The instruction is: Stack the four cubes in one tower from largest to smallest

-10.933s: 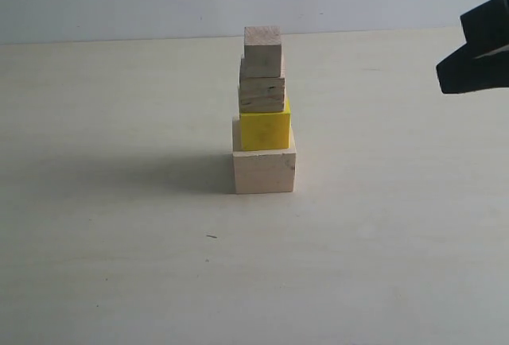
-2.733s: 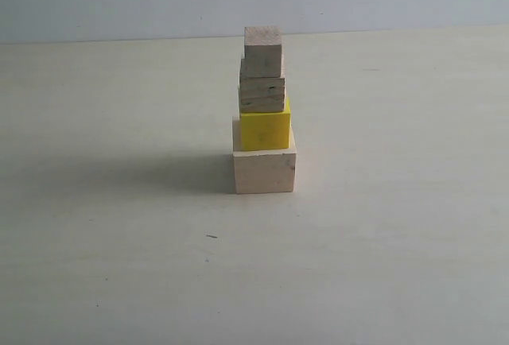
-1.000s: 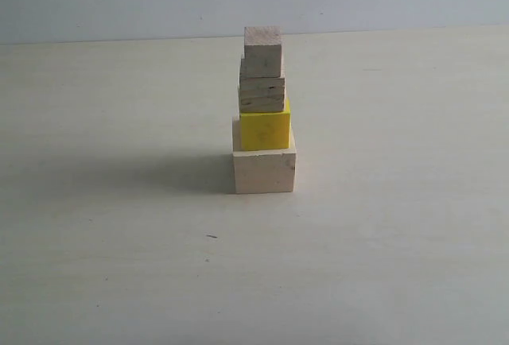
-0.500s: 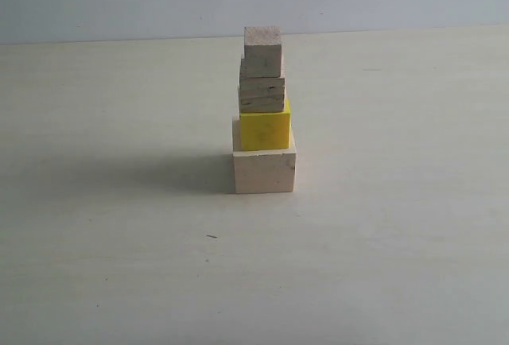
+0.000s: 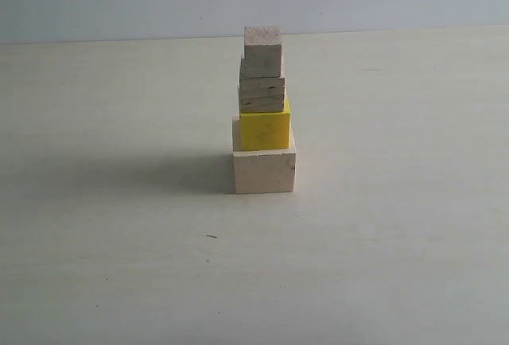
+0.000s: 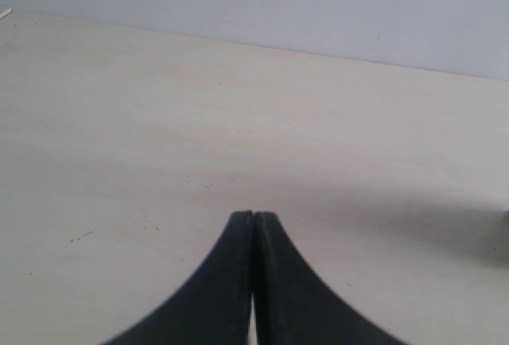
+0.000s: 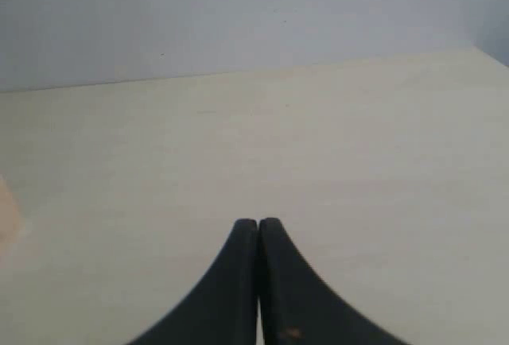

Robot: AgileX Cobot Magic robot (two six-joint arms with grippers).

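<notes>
The left pincer (image 6: 253, 222) is closed tight, its smooth black curved fingers pressed tip to tip with nothing between them, above the matte cream tabletop (image 6: 119, 122). The right pincer (image 7: 258, 226) is pressed together the same way, also empty.

The tower (image 5: 264, 114) stands upright on the tabletop. Its base is the largest cube (image 5: 264, 172), pale and smooth-faced. On it rests the yellow cube (image 5: 265, 130) in a bright, even coat, set slightly toward the base's right edge. Above that sits the grainy cube (image 5: 262, 94) – darker wood with streaked lines – and on top the smallest cube (image 5: 263, 51), pale wood. A soft shadow (image 5: 159, 172) lies left of the tower's base.
</notes>
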